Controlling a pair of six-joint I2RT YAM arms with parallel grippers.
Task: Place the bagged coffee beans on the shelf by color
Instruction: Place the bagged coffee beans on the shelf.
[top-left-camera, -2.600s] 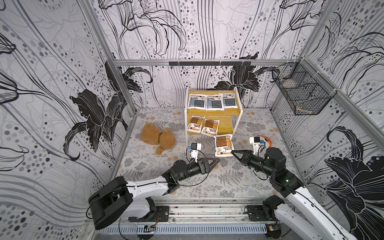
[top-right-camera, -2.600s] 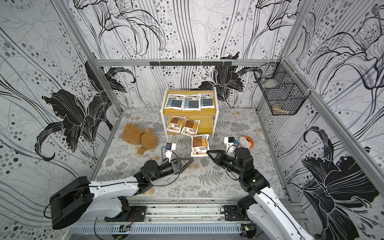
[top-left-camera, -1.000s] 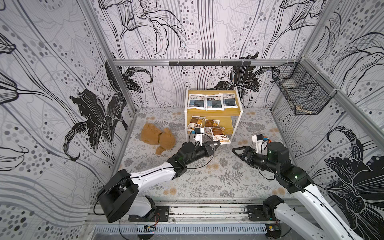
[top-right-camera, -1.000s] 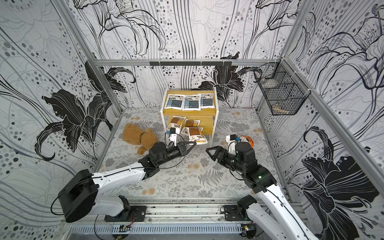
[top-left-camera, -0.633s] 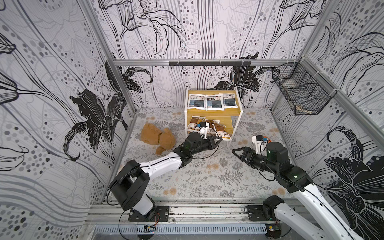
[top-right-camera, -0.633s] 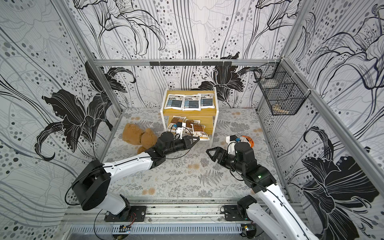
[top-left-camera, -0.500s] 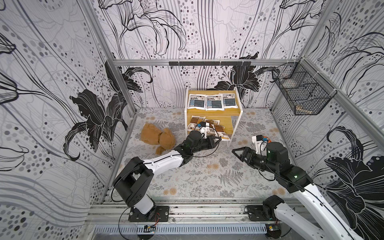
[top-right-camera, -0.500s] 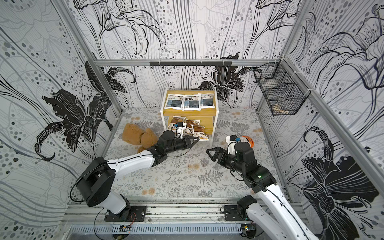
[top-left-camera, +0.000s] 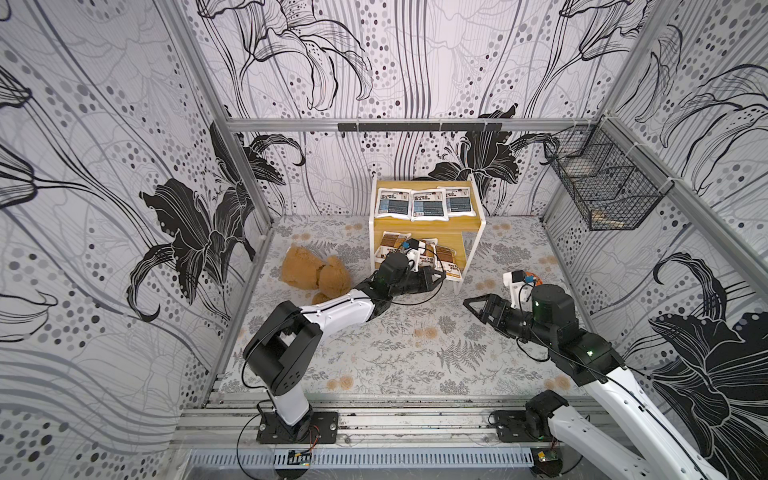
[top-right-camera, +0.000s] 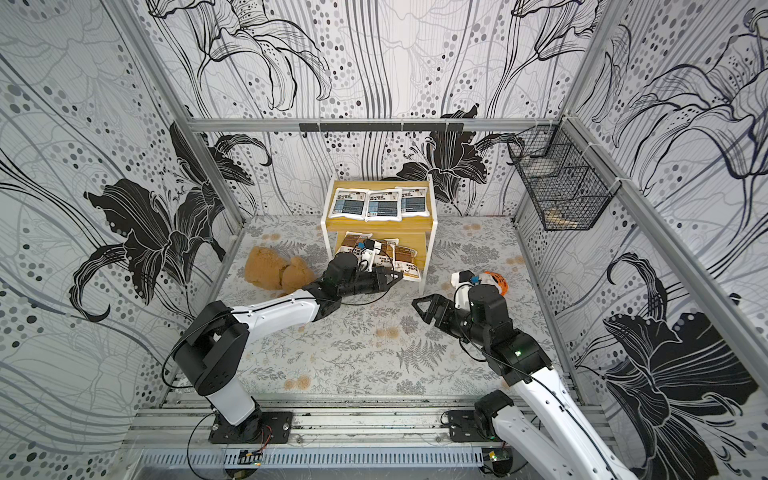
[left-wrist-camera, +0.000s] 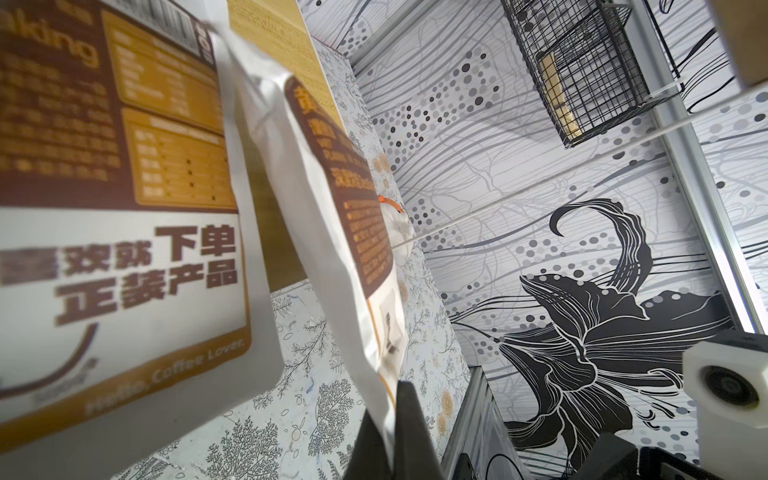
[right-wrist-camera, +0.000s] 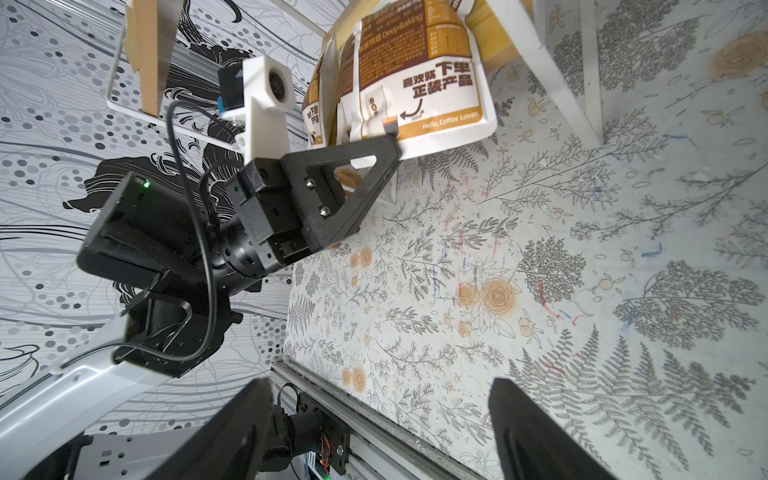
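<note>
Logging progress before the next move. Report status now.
Left jaws shut on brown bag, at shelf's lower board. Right jaws open, empty, over the mat. Two other brown bags crowd that board.

Left pincer (top-left-camera: 441, 275) clamped, right pincer (top-left-camera: 471, 306) agape

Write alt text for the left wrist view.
The shut left gripper pinches one edge of a brown-orange coffee pouch, seen edge-on. A second pouch, blurred, looms beside it before the yellow shelf board; a black wire basket hangs beyond.
</note>
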